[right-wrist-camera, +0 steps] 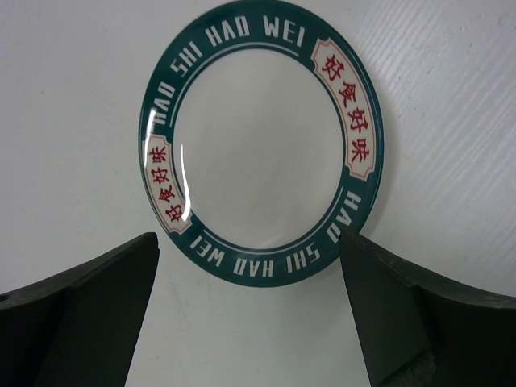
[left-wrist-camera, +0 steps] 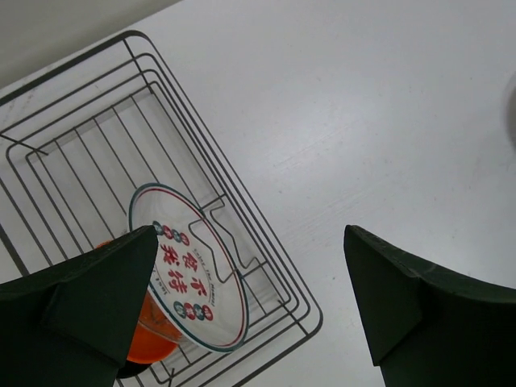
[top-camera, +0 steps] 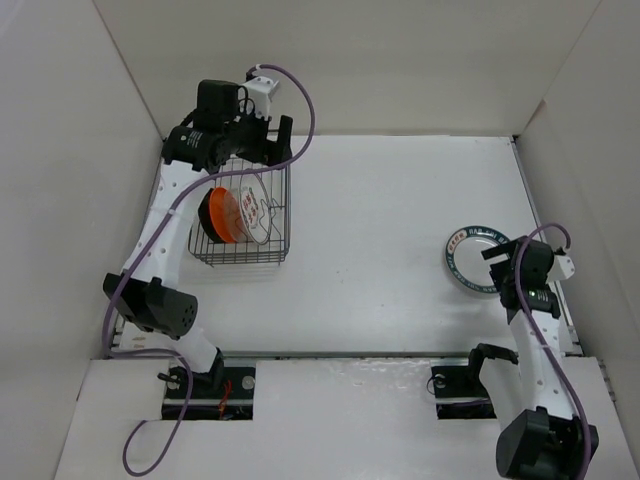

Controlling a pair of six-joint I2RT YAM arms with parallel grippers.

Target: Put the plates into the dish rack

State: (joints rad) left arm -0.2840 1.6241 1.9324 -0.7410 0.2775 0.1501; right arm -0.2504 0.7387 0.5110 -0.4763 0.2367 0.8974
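Note:
The dish rack (top-camera: 238, 262) stands at the left of the table. The white plate with red characters (top-camera: 258, 208) stands on edge in it, with the orange plate (top-camera: 222, 215) behind it and a dark plate edge at the far left. My left gripper (top-camera: 270, 140) is open and empty above the rack's far end. In the left wrist view its gripper (left-wrist-camera: 250, 242) hangs over the rack (left-wrist-camera: 290, 310), the white plate (left-wrist-camera: 189, 270) and the orange plate (left-wrist-camera: 149, 339). The larger green-rimmed plate (top-camera: 475, 258) lies flat at the right. My right gripper (top-camera: 503, 262) is open at its near edge (right-wrist-camera: 248, 242), its fingers well above the table.
White walls enclose the table on three sides. The arm bases sit at the near edge. A purple cable loops over the left arm above the rack. The far end of the rack holds no plates.

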